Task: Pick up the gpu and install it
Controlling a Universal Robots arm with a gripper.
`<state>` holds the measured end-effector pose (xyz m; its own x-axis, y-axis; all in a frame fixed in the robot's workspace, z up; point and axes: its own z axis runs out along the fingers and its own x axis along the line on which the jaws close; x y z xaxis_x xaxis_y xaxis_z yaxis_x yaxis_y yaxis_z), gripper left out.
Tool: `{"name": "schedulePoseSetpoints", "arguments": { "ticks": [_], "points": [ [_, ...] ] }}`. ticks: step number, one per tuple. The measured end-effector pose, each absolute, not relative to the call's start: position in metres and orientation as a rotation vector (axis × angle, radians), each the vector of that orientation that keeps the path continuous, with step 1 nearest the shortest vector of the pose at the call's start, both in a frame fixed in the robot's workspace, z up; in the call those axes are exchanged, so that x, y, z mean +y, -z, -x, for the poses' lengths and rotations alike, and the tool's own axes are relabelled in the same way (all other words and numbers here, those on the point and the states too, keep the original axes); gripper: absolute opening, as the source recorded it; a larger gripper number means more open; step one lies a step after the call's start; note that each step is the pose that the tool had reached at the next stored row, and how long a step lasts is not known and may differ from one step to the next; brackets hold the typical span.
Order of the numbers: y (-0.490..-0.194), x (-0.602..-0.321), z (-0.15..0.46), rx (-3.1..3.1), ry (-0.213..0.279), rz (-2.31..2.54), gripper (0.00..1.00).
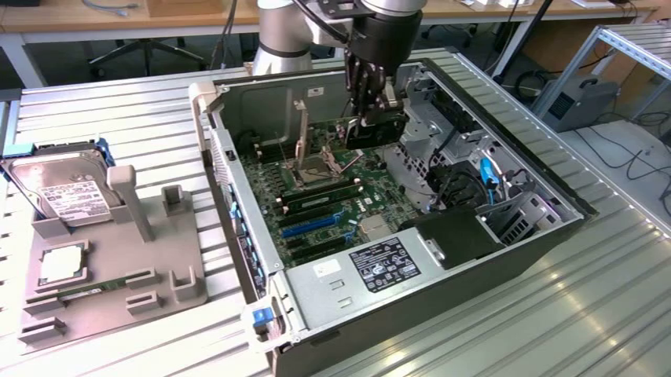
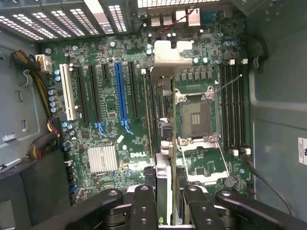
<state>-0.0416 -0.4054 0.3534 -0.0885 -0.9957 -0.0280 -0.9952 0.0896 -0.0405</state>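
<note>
My gripper (image 1: 367,116) is down inside the open case (image 1: 225,157), its fingers closed on the gpu (image 1: 375,132), which I hold upright by its upper edge. In the exterior view the dark card hangs over the middle of the motherboard (image 1: 335,200), beside the CPU socket (image 1: 310,168). In the wrist view I see the gpu (image 2: 165,129) edge-on, running away from my gripper (image 2: 165,211), with its silvery bracket at the far end near the rear ports. The card lies between the row of expansion slots, the blue slot (image 2: 120,96) among them, and the open CPU socket (image 2: 196,117). I cannot tell whether its lower edge touches the board. Outside the case, at the exterior view's left, a hard drive (image 1: 63,192) and a green memory stick (image 1: 94,287) rest in a grey holder (image 1: 115,259) on the ribbed metal table (image 1: 587,314).
</note>
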Motion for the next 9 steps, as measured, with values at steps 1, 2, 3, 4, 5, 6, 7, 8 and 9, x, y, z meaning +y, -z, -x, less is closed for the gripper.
{"name": "schedulePoseSetpoints", "arguments": {
  "ticks": [1, 2, 3, 4, 5, 6, 7, 8, 9],
  "points": [
    [-0.3534, -0.4054, 0.0416, 2.278, 0.017, 2.093, 0.27],
    [-0.3534, -0.4054, 0.0416, 2.271, 0.017, 2.1, 0.27],
    [-0.3533, -0.4054, 0.0415, 2.266, 0.016, 2.106, 0.27],
    [-0.3533, -0.4054, 0.0416, 2.261, 0.016, 2.111, 0.27],
    [-0.3533, -0.4054, 0.0415, 2.255, 0.016, 2.118, 0.27],
    [-0.3532, -0.4054, 0.0415, 2.248, 0.016, 2.125, 0.27],
    [-0.3532, -0.4054, 0.0416, 2.243, 0.016, 2.131, 0.27],
    [-0.3531, -0.4054, 0.0415, 2.235, 0.016, 2.139, 0.27],
    [-0.3531, -0.4054, 0.0415, 2.229, 0.016, 2.145, 0.27]
  ]
}}
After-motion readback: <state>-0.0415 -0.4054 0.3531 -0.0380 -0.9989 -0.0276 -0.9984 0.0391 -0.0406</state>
